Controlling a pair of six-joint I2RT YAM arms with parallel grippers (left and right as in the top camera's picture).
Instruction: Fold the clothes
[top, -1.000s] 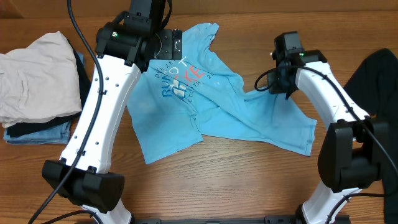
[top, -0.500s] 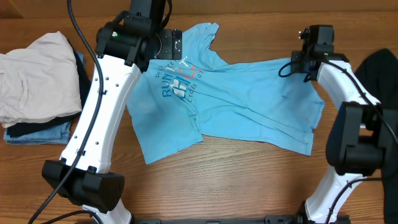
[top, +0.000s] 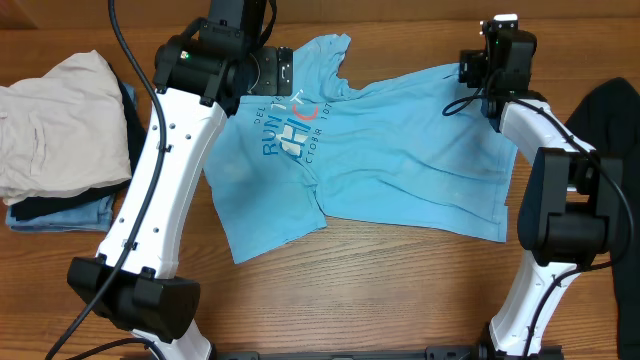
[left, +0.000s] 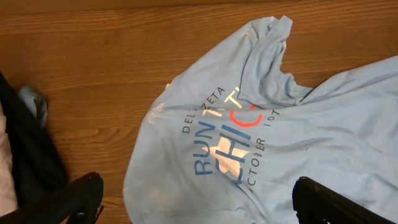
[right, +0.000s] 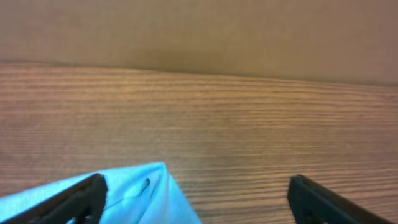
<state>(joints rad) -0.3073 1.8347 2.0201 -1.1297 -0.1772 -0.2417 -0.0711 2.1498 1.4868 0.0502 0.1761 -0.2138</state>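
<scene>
Your right gripper (right: 196, 190) stands wide open at the far right of the table (top: 400, 290), holding nothing; a corner of the T-shirt (top: 400, 150) lies on the wood just beside one finger, loose and not pinched. Your left gripper (left: 199, 186) is also spread wide and empty, hovering above the printed lettering (left: 227, 143). The shirt lies in the middle of the table between the two arms, print side up. It is well apart from the cream garment (top: 50, 120) on the left and near the black garment (top: 610, 120) on the right. It is not flat: creases run slantwise across the body, the part at the far edge (top: 335, 55) is bunched, and the near left flap (top: 265, 215) sits askew. You seem to be at the spreading stage, so don't start a fold. Lift the right arm straight up to avoid dragging that corner back. Then take the near edges low and close to the cloth, and draw them outward gently until the creases go. Pinch one layer only, and keep clear of the black garment
</scene>
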